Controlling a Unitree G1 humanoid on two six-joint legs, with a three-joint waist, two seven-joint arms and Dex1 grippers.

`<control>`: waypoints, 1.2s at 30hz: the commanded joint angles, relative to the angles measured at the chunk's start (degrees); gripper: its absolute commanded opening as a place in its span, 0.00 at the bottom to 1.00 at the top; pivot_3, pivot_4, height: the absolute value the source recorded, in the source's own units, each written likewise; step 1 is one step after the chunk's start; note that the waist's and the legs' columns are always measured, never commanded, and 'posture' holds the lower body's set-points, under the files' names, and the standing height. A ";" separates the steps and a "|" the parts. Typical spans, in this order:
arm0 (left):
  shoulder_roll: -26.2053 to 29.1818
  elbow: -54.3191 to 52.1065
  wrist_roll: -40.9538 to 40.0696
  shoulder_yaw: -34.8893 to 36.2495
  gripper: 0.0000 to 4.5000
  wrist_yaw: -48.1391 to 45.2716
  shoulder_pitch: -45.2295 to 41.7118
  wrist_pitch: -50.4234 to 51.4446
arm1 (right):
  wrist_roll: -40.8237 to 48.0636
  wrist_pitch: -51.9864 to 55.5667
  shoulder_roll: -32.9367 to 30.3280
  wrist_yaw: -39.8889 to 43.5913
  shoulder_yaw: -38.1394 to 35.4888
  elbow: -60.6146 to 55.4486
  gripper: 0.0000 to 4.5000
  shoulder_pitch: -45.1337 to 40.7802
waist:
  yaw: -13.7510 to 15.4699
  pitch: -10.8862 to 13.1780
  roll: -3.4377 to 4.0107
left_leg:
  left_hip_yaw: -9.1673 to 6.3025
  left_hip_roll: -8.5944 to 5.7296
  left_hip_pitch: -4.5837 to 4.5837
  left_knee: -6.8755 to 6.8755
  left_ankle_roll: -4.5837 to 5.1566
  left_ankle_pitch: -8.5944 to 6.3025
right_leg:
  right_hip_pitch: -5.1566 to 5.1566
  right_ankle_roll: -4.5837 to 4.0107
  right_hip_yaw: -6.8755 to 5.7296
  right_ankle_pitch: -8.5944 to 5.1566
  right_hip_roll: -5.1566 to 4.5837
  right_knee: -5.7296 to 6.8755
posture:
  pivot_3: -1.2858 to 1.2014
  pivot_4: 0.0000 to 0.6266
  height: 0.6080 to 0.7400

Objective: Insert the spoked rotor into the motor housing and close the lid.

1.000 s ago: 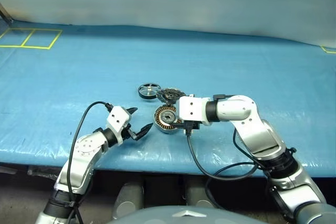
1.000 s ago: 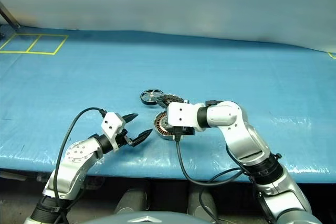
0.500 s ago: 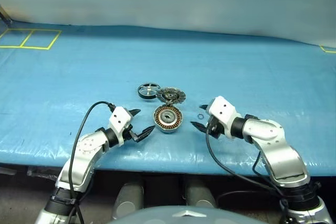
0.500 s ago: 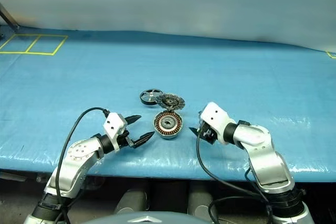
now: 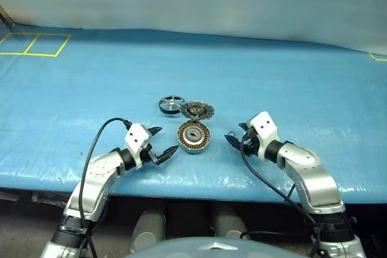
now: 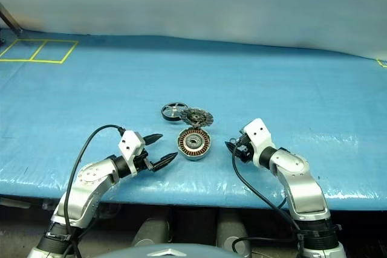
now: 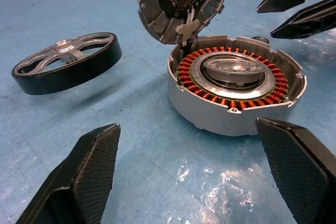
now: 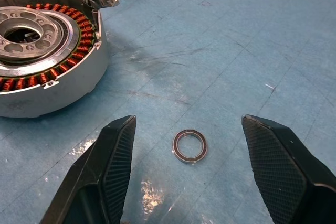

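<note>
Left gripper (image 5: 164, 143) hovers low over the blue table cover (image 5: 290, 83) with its two black fingers spread wide and nothing between them, tips aimed at the motor housing (image 5: 193, 136), which sits just beside it at about 3 o'clock. Right gripper (image 5: 231, 139) is released too — fingers apart, empty — and points back at the housing from the other flank, so the housing lies between the two grippers. In the right wrist view a small dark ring (image 8: 189, 146) lies flat on the cover in line with the gap between that gripper's fingers, touching neither. The housing rests upright on the cover, open: copper-brown windings circle a silver centre hub, nothing seated in it. The lid (image 5: 197, 110) is swung back at the housing's 12 o'clock edge, joined there, its dark segmented inner face showing; in the left wrist view it stands tilted up from the rim. The spoked rotor (image 5: 172, 104) lies flat on the cover at about 10 o'clock from the housing, just beside the lid's left edge — whether the two touch I cannot tell. Yellow tape lines (image 5: 36, 44) mark the cover's far left corner, well apart from the parts.
</note>
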 commanded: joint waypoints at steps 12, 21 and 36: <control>0.30 -0.22 0.36 1.04 1.00 0.05 -0.92 -1.32 | 9.75 2.26 2.46 0.83 8.90 -11.73 0.55 -3.53 | -0.05 0.00 0.00 | -0.01 0.01 0.00 0.01 0.00 0.00 | 0.00 0.00 0.00 0.00 0.01 -0.02 | 0.52 0.24 1.00; 0.42 -0.76 0.92 1.13 1.00 0.90 -0.19 -1.22 | 8.02 0.71 3.43 -0.06 13.86 -5.39 0.01 -6.89 | -0.02 0.00 0.00 | -0.02 0.01 -0.02 -0.03 0.00 0.00 | -0.03 0.00 -0.01 0.00 0.01 -0.02 | 0.52 0.24 1.00; 0.52 -0.40 1.20 0.98 1.00 1.79 -0.04 -1.19 | 5.66 -0.99 3.21 -0.81 16.83 1.31 0.01 -8.52 | -0.15 0.00 0.00 | -0.02 0.01 -0.02 -0.04 0.00 0.00 | -0.04 0.00 -0.01 0.00 0.01 -0.02 | 0.52 0.24 1.00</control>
